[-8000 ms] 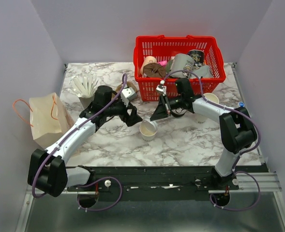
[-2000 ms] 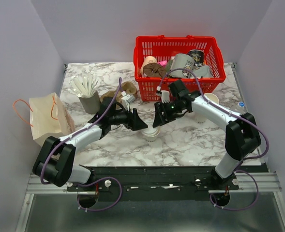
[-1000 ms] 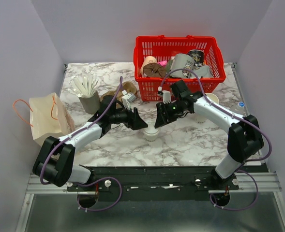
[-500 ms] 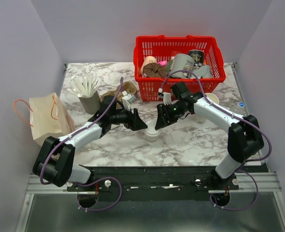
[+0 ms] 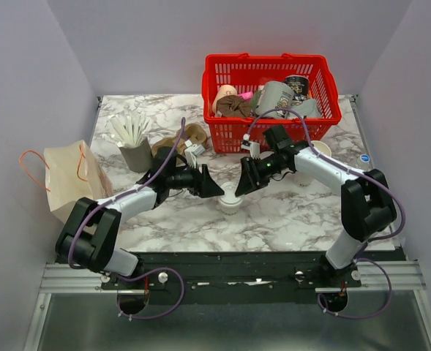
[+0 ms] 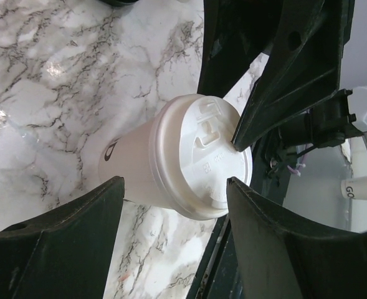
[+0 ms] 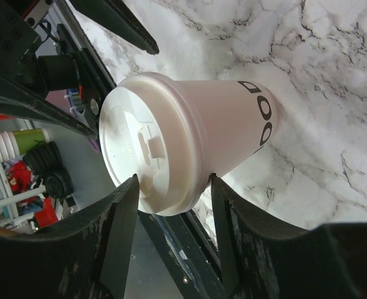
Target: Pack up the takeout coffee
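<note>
Brown paper bag (image 5: pixel 69 183) is noted at far left, well apart from the cup. Left gripper (image 5: pixel 215 190) is held wide open, with nothing gripped. The takeout coffee (image 5: pixel 230 202) stands just right of its fingertips, on the marble table (image 5: pixel 295 212) near front centre. The cup is upright, long axis vertical, lid (image 6: pixel 205 159) facing up. Right gripper (image 5: pixel 243 187) is set about half open astride the lid. Whether it pinches the lid cannot be told. Both grippers are judged equally near; the bag lies on the left arm's side.
</note>
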